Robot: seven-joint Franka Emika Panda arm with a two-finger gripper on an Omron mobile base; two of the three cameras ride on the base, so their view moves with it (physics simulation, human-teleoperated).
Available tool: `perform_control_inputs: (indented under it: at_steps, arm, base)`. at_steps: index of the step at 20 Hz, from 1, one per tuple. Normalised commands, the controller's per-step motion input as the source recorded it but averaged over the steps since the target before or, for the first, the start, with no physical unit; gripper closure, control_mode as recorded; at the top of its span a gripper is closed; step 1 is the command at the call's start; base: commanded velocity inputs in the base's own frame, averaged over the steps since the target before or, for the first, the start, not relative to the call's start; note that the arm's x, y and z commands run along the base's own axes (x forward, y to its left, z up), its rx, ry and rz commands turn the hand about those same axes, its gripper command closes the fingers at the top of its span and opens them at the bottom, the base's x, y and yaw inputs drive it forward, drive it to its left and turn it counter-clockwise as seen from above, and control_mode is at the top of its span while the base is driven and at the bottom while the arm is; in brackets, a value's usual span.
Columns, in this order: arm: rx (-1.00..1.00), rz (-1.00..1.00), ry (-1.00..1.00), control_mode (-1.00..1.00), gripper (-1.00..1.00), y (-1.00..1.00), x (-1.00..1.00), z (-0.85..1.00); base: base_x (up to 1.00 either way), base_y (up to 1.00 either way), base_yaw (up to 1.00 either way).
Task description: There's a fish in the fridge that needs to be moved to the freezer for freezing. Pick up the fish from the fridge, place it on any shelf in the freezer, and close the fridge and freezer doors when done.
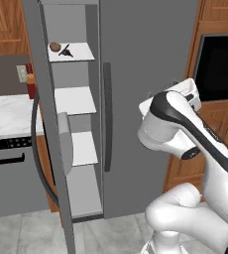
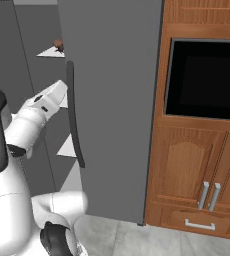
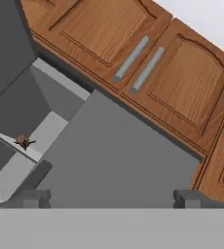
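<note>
On the top freezer shelf (image 1: 79,52), the fish (image 1: 66,51) was seen beside a brown lump (image 1: 55,47); the gripper (image 3: 109,198) was spread wide, empty.

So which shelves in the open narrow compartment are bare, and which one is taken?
The top small white shelf is crowded at its left end, where the tiny dark fish lies beside a round brown lump. Its right part is free. The two white shelves below look bare, bordered by the grey inner walls and the closed wide door.
</note>
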Motion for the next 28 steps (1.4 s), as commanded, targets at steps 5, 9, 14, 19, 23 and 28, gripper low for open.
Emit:
perform_control_inputs:
  at_steps: [5,9,14,19,23,28]
  arm:
    - [-0.52,-0.32,-0.17,-1.00,-1.00,0.01,-0.74,0.89]
    - [-0.35,-0.26,-0.24,-1.00,-1.00,0.18,-0.96,0.89]
    - [-0.31,-0.16,-0.07,-1.00,-1.00,0.37,-1.00,0.94]
    - [-0.34,-0.07,-0.01,-1.00,-1.00,0.61,-0.98,0.97]
    - [0.12,0.00,0.01,-1.00,-1.00,0.89,-1.00,-0.09]
    - [-0.09,-0.01,-0.11,-1.00,-1.00,1.00,-1.00,-0.13]
  base:
    - [0.00,0.00,0.00]
    - [0.00,0.00,0.00]
    - [0.00,0.00,0.00]
    - [0.00,0.00,0.00]
    - [0.00,0.00,0.00]
    - [0.00,0.00,0.00]
